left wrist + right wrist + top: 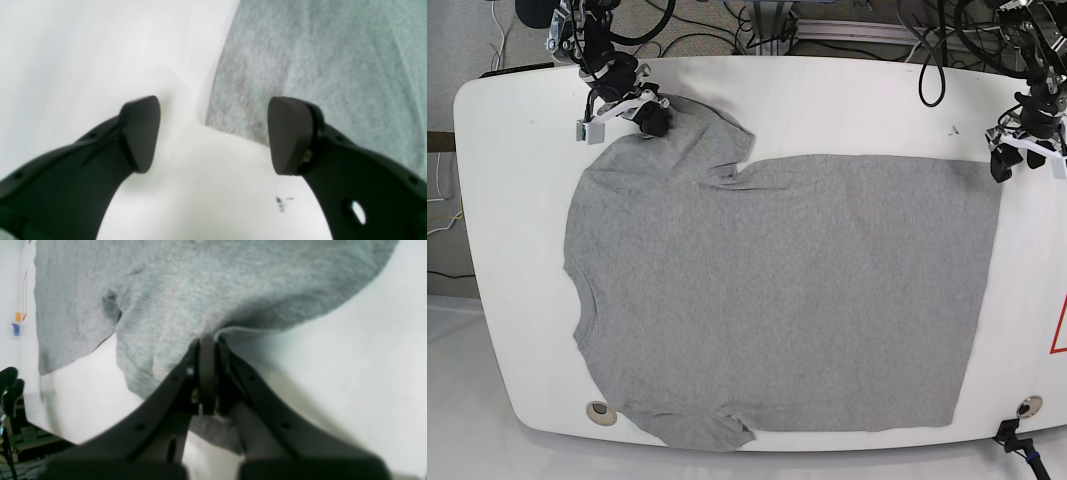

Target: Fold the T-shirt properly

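A grey T-shirt lies spread flat on the white table, collar side to the left in the base view. My right gripper is at the far left sleeve, shut on a pinch of grey fabric that bunches up around the fingertips. My left gripper hovers at the shirt's far right hem corner. In the left wrist view it is open, with that corner of the shirt lying in the gap between its fingers and the right finger over the cloth.
Cables run behind the table's back edge. Two round holes sit near the front edge, and a red marking at the right edge. The near sleeve reaches the front edge. A small dark smudge marks the table.
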You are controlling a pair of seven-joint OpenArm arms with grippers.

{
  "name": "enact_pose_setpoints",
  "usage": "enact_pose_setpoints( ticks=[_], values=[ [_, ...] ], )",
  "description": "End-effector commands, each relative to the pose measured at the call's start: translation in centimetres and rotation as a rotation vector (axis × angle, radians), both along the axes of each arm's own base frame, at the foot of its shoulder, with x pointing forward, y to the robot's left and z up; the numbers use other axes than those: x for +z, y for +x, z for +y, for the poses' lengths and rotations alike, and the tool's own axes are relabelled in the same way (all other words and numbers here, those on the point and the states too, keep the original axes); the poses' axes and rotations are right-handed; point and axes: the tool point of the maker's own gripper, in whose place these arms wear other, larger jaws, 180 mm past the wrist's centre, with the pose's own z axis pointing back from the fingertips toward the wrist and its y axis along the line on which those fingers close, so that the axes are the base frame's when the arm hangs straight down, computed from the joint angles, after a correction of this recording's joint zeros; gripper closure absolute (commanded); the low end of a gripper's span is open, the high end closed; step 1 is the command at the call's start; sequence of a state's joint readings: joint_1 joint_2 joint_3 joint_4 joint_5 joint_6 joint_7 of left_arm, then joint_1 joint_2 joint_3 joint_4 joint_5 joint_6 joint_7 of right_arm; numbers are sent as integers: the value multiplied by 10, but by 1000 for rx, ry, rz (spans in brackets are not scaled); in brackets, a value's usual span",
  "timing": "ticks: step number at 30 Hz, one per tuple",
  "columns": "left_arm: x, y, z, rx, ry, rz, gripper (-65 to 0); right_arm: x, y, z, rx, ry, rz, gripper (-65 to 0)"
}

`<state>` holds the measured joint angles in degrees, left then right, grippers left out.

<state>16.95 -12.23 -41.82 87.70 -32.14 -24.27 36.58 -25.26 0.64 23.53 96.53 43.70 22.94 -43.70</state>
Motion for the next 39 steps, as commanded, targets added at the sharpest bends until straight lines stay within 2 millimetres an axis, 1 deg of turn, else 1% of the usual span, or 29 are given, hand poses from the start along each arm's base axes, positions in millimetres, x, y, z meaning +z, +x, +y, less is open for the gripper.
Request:
enact_pose_setpoints(
  ticks=[1,5,11,12,14,17,20,22,25,27,29,31,33,35,36,37,39],
  values=[
    [6,5,5,0,4,-26,-475,7,2,-2,2,-2,-31,0],
    [-7,7,-8,-29,-23,-4,-475,6,2,-1,3,-2,-31,0],
    [-12,12,-22,-66,-39,4,-475,6,1,-1,3,-2,-29,0],
    [-11,15,-24,-72,-41,-2,-475,6,1,-1,3,-2,-29,0],
    [-17,14,-25,-68,-55,10,-475,6,1,-1,3,-2,-29,0],
    [-14,24,-24,-63,-62,-9,-475,6,1,-1,3,-2,-29,0],
    [-20,23,-24,-53,-77,3,-475,6,1,-1,3,-2,-29,0],
    [-20,24,-25,-56,-77,2,-475,6,1,-1,3,-2,-29,0],
    [-18,34,-33,-80,-84,-10,-475,6,1,-1,3,-2,-29,0],
    [-18,36,-36,-85,-88,-11,-473,6,1,-1,3,-2,-29,0],
    [-22,36,-44,-84,-109,-13,-473,6,1,-1,3,-2,-29,0],
    [-22,38,-47,-82,-117,-18,-472,6,1,-1,3,-2,-29,0],
    [-20,44,-52,-81,-130,-36,-472,6,1,-1,3,-2,-29,0],
    [-19,46,-53,-84,-130,-39,-468,6,1,-1,3,-2,-29,0],
    [-20,47,-56,-91,-132,-38,-450,6,1,-1,3,-2,-29,0],
    [-20,48,-58,-98,-133,-36,-403,6,1,-1,3,-2,-29,0],
    [-20,48,-59,-100,-134,-36,-283,6,1,-1,3,-2,-29,0]
  ],
)
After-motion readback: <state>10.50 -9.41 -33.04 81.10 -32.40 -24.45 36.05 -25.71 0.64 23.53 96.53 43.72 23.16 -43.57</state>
